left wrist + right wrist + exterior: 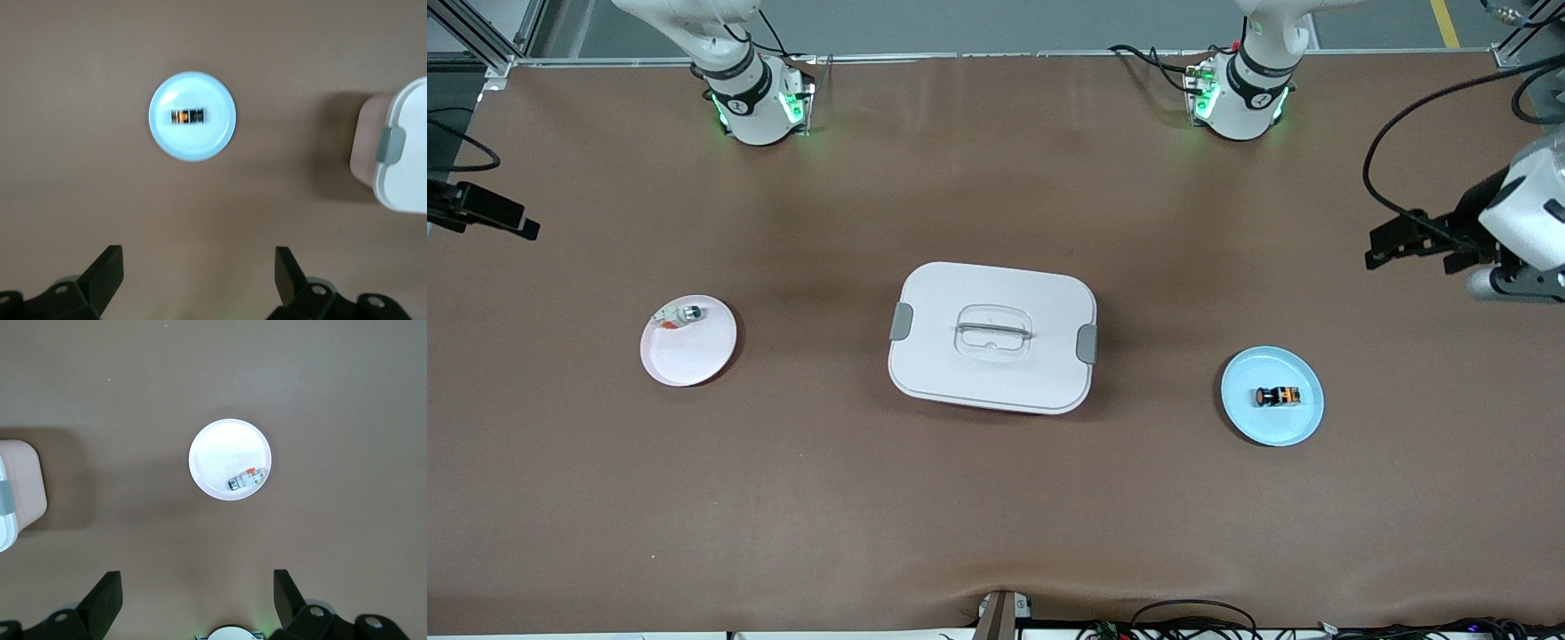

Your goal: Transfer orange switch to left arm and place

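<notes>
Orange switch [1277,396] on blue plate [1245,418], box [992,337] mid-table, both pincers wide, empty.

The worktop [996,498] wears a matt brown covering, smooth but faintly rippled. The box [960,364] looks like smooth white plastic with grey plastic latches and a clear handle; the blue plate [1272,427] and pink plate [685,360] show a soft sheen.

Robotics lab: brown-covered work table [996,498], two white arm bases with green lights [758,107], aluminium frame rails [480,40], loose black cables [1192,613], grey floor.
</notes>
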